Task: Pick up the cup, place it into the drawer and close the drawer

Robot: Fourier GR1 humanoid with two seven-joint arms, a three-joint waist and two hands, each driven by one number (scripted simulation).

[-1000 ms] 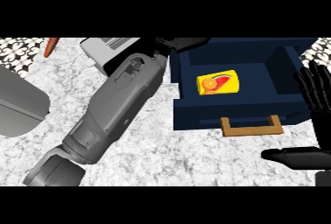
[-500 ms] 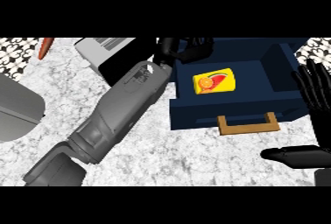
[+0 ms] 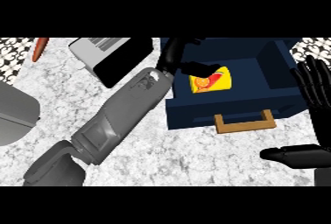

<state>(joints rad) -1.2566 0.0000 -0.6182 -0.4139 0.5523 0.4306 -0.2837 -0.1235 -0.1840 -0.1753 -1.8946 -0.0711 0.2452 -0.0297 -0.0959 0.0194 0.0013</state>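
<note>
Nearest me, the right hand is resting at the view's right edge, its fingers straight and spread upward, thumb out, holding nothing. I am judging it parked clear so it can push the drawer front afterwards. The smooth grey left forearm is slanting across the speckled white marble counter from lower left. Just beyond, the flat tan wooden handle is jutting from the front of the navy-blue box-shaped drawer, which is standing pulled open. Inside it, the glossy yellow cup with an orange fruit print is lying toward the left side, where the task wants it. The black left hand is hanging over the drawer's left wall, reaching over the cup's upper corner; I cannot tell whether it is touching it. Farther off, a flat black-and-grey striped box and a slim orange-red stick are lying on the counter.
</note>
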